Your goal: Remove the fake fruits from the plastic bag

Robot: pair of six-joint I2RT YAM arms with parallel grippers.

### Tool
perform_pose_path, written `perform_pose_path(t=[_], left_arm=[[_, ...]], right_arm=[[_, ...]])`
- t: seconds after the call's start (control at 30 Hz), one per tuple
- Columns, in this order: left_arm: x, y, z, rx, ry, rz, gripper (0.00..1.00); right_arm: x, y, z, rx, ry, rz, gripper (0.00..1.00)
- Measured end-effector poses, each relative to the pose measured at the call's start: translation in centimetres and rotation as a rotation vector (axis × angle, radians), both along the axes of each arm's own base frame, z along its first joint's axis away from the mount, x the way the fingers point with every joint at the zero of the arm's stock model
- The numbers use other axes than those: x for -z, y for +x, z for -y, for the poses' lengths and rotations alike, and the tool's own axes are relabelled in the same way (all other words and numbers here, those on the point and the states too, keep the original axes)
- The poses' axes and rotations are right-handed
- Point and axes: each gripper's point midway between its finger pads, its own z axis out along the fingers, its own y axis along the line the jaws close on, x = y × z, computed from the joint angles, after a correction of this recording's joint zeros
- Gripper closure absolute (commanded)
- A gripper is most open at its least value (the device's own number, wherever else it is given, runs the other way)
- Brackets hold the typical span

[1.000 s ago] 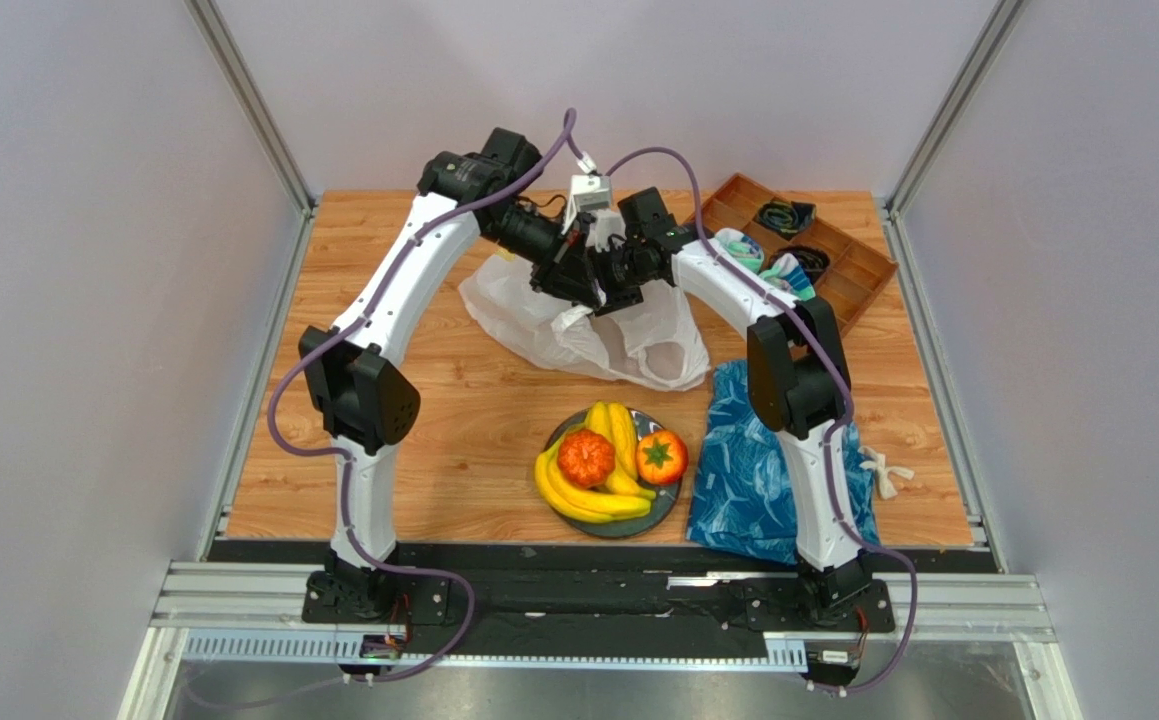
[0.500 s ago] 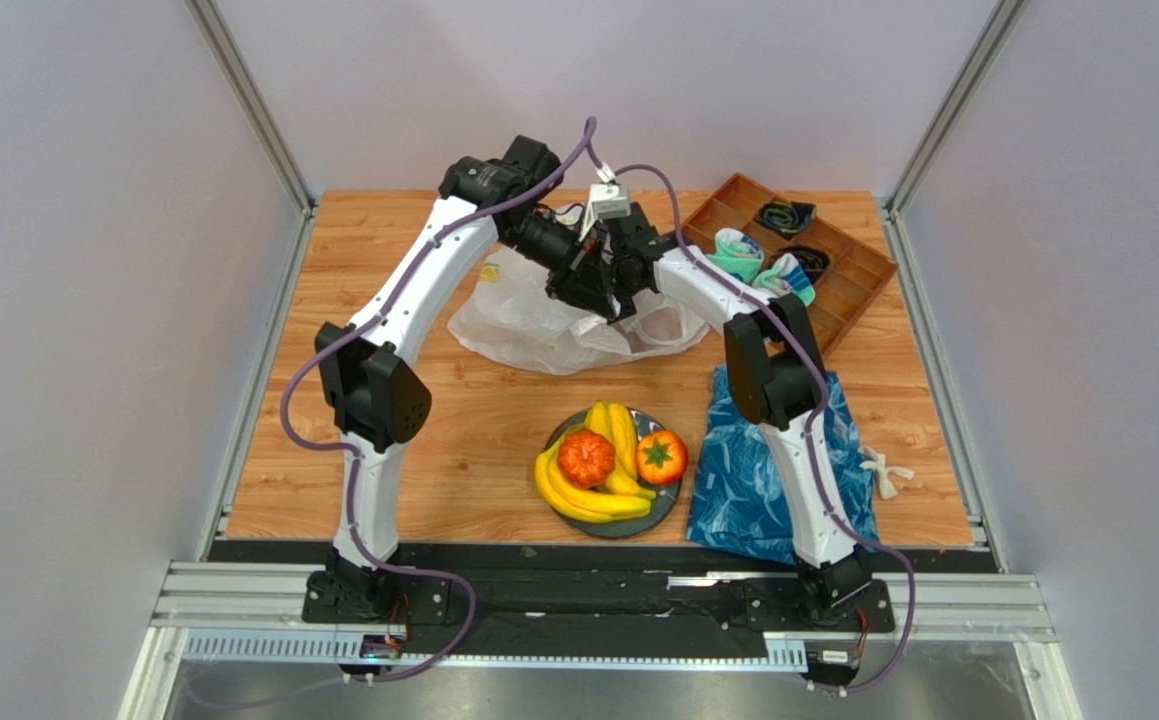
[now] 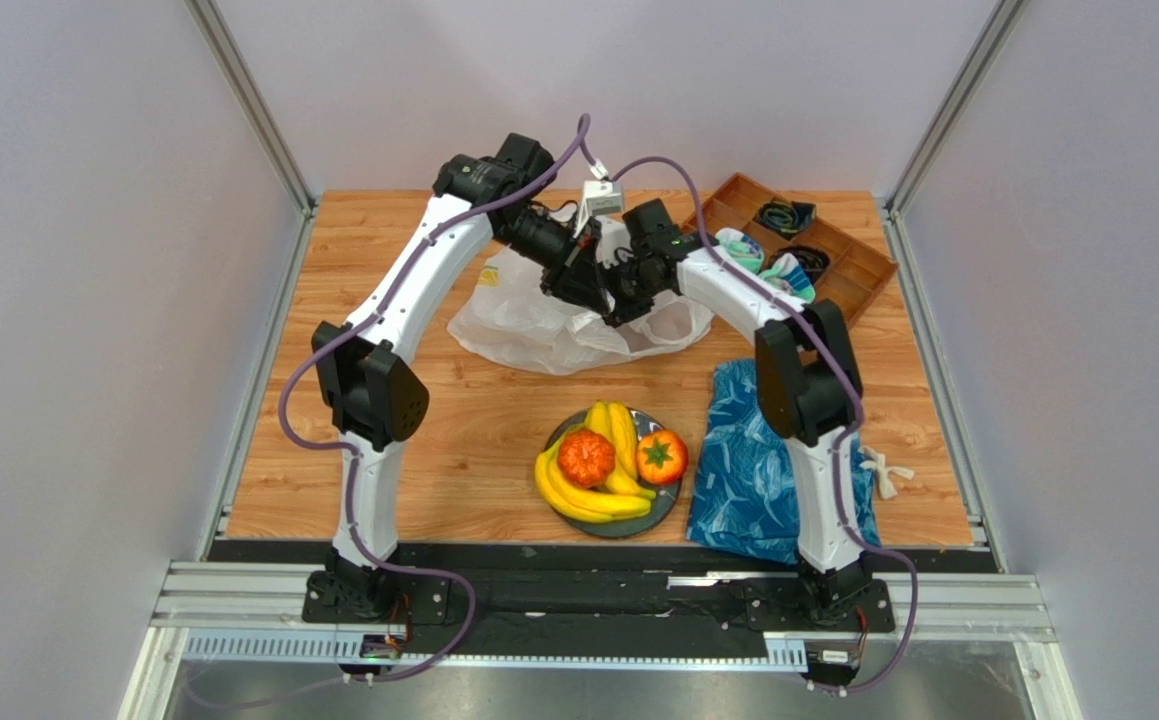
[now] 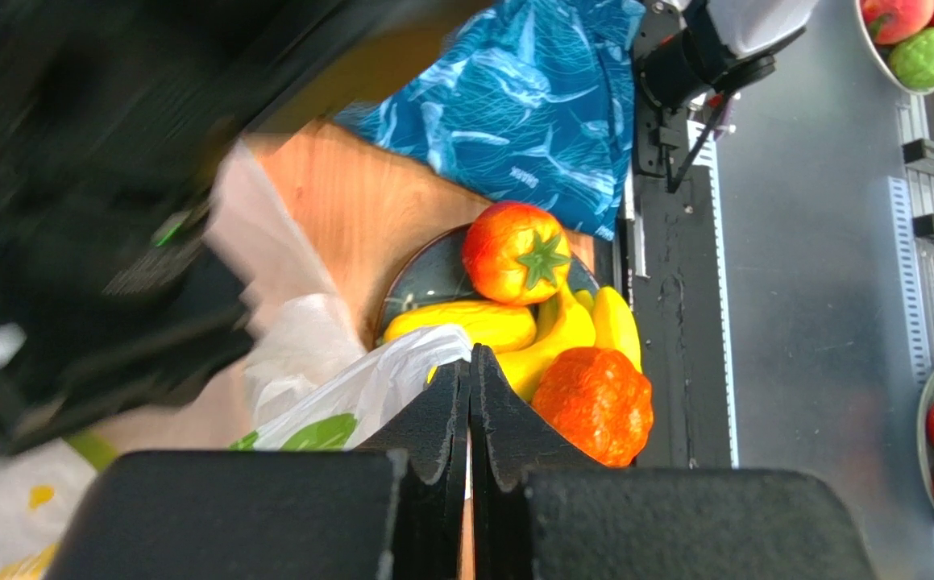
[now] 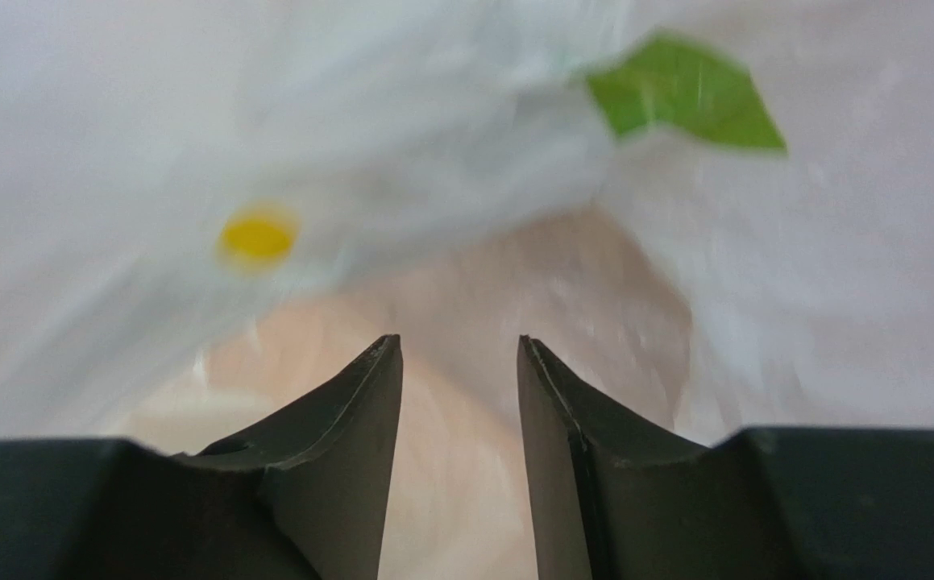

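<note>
The white plastic bag point(image 3: 533, 323) lies crumpled at the back of the table, one edge lifted. My left gripper point(image 3: 596, 288) is shut on that edge; in the left wrist view its jaws point(image 4: 469, 363) pinch the thin film point(image 4: 350, 387). My right gripper point(image 3: 630, 293) is pushed into the bag, its jaws point(image 5: 459, 351) a little apart with only film point(image 5: 472, 181) ahead of them. No fruit shows inside the bag. Yellow bananas point(image 3: 578, 500), an orange fruit point(image 3: 587, 456) and a red-orange fruit point(image 3: 662, 456) sit on a dark plate point(image 3: 660, 515) near the front.
A blue patterned cloth point(image 3: 758, 465) lies to the right of the plate, under the right arm. A brown divided tray point(image 3: 856, 278) holding socks point(image 3: 788, 275) stands at the back right. A small white object point(image 3: 886, 473) lies at the right edge.
The right gripper's jaws have closed from wide to a narrow gap. Both grippers moved only a little, and the bag lies about where it did before.
</note>
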Motion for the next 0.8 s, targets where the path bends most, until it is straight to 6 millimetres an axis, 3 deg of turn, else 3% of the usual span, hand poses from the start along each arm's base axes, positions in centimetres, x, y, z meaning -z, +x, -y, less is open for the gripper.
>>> perform_pose_path(t=[0.23, 0.33, 0.43, 0.57, 0.8], left_arm=[[0.5, 2.9, -2.9, -0.09, 0.027, 0.024, 1.0], [1.1, 3.8, -4.1, -0.113, 0.045, 0.036, 1.0], [2.4, 3.5, -4.4, -0.112, 0.07, 0.009, 1.0], [3.3, 3.0, -4.2, -0.098, 0.089, -0.003, 1.0], [5.2, 2.3, -4.8, -0.103, 0.146, -0.044, 1.0]], right_arm=[[-5.6, -1.6, 5.7, 0.043, -0.01, 0.108, 0.61], [-6.0, -1.7, 8.2, 0.084, -0.022, 0.119, 0.52], [-5.0, -1.9, 9.5, 0.105, -0.03, 0.094, 0.41], [-5.0, -2.3, 8.3, 0.083, -0.009, 0.083, 0.31], [-6.2, 0.3, 2.7, -0.013, 0.069, 0.121, 0.08]])
